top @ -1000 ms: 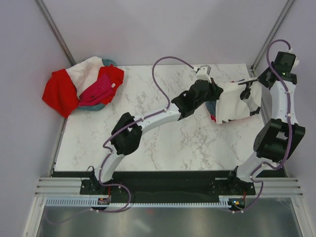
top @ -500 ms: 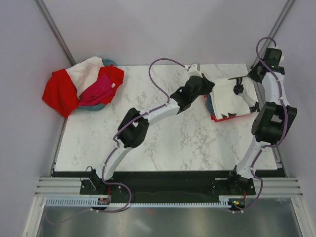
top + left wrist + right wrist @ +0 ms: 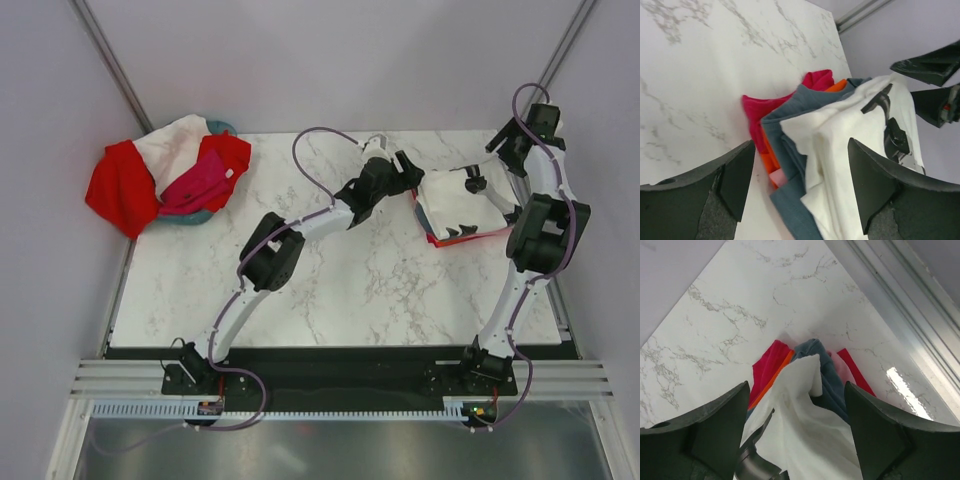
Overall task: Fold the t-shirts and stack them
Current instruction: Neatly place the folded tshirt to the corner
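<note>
The marble table (image 3: 330,280) carries two groups of shirts. At its far left corner an unfolded heap (image 3: 150,180) of red, white and magenta spills over a basket (image 3: 222,127). At the far right sits the folded stack (image 3: 450,205) (pink, orange and grey-blue layers), with a white shirt (image 3: 840,140) on top. The left gripper (image 3: 800,180) and right gripper (image 3: 797,415) hover over it, jaws spread, holding nothing. Placing looks done; the next move is probably a long reach to the heap.

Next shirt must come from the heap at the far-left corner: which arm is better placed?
Left, probably. The left tool is open at the stack's left edge, nearer the heap, and that arm's base sits on that side. The right tool is beyond the stack.
</note>
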